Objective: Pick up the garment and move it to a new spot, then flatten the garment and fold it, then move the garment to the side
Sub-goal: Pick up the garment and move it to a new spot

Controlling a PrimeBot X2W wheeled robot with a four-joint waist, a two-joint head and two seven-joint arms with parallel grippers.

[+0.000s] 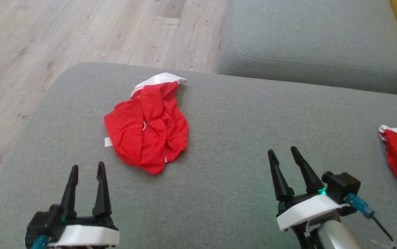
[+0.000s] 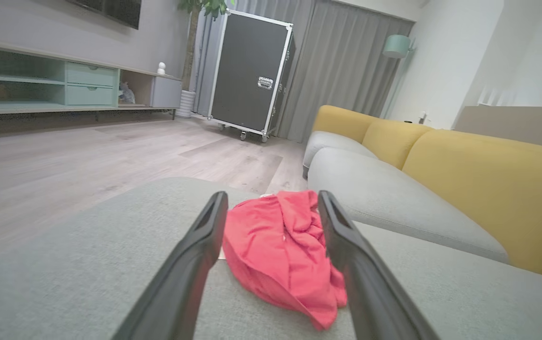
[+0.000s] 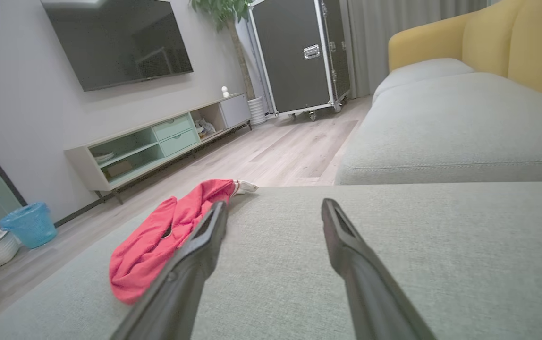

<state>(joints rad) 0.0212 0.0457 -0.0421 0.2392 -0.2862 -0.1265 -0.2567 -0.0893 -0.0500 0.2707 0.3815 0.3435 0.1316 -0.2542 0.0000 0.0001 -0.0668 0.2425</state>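
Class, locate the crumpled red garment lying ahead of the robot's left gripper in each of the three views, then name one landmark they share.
Head view: red garment left of centre on the near grey cushion.
Left wrist view: lower centre, between the two dark fingers.
Right wrist view: lower left, partly behind the left-hand finger.
Shared landmark: the far grey seat cushion beyond the garment.

Home living room: wall-mounted TV (image 3: 120, 42) above low console (image 3: 157, 141) at 10 o'clock, yellow-backed grey sofa (image 3: 464, 118) at 2 o'clock, curtains (image 3: 384, 23), wood floor (image 3: 275, 151).
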